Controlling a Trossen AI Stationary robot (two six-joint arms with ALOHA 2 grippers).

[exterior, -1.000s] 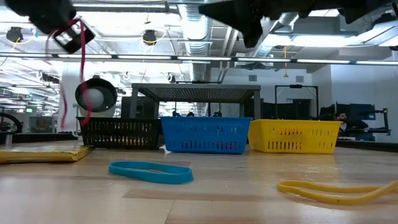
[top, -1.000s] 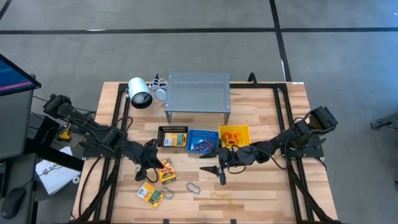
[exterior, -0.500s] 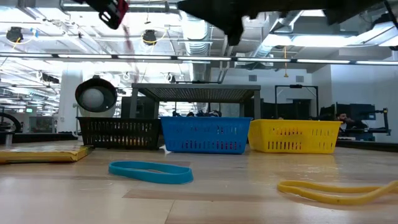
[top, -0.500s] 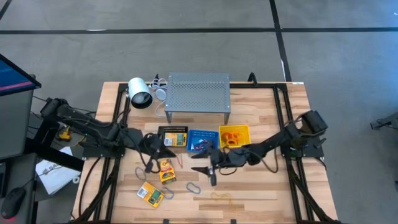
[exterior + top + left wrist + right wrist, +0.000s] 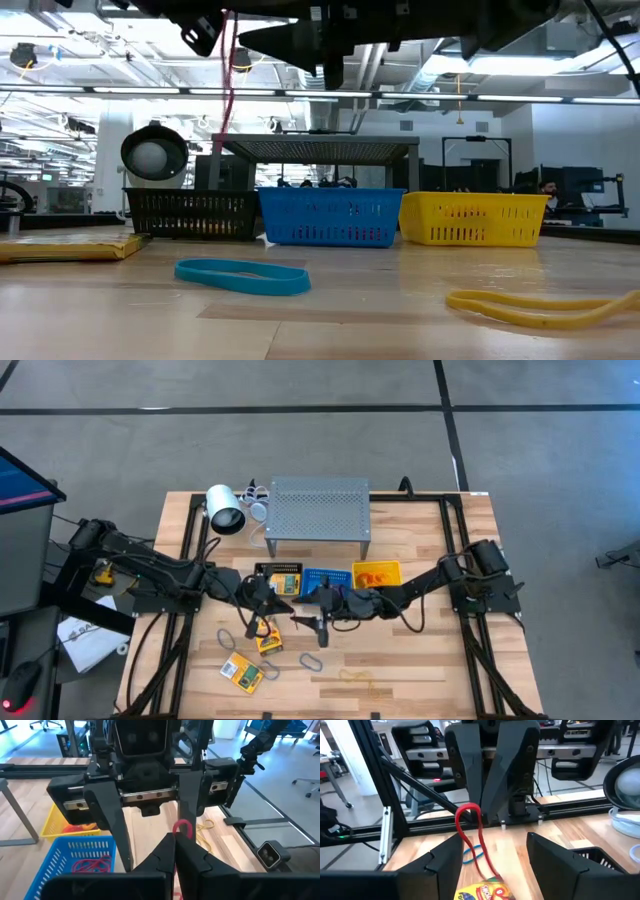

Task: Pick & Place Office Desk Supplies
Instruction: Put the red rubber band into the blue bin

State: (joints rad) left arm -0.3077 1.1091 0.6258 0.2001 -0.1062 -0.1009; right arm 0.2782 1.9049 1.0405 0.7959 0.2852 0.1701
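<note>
My left gripper point(image 5: 262, 603) hangs above the table in front of the black basket point(image 5: 278, 581), shut on a red band loop point(image 5: 470, 820). My right gripper point(image 5: 310, 628) faces it from the table's right, a short way off, open and with nothing between its fingers point(image 5: 107, 815). Two yellow-and-green packs point(image 5: 267, 637) point(image 5: 241, 673), three blue bands point(image 5: 242, 275) and a yellow band point(image 5: 540, 305) lie flat on the wood. My left gripper pinches the red band near its upper bend point(image 5: 182, 828) between its two shut fingertips. The fingers lie about level and point toward the table's right. The band's two strands point(image 5: 482, 850) hang slack below the fingers; whether the lower end clears the pack beneath, I cannot tell.
Black, blue point(image 5: 325, 586) and yellow point(image 5: 377, 575) baskets stand in a row mid-table. Behind them are a grey perforated shelf point(image 5: 319, 508) and a white lamp-like cylinder point(image 5: 226, 510). Bare wood lies toward the near right.
My left gripper has risen and gone toward the table's right and far side, tipping from pointing down to about level, and has carried the red band up with it. My right gripper, open throughout, has gone toward the table's left, nearer the left gripper.
</note>
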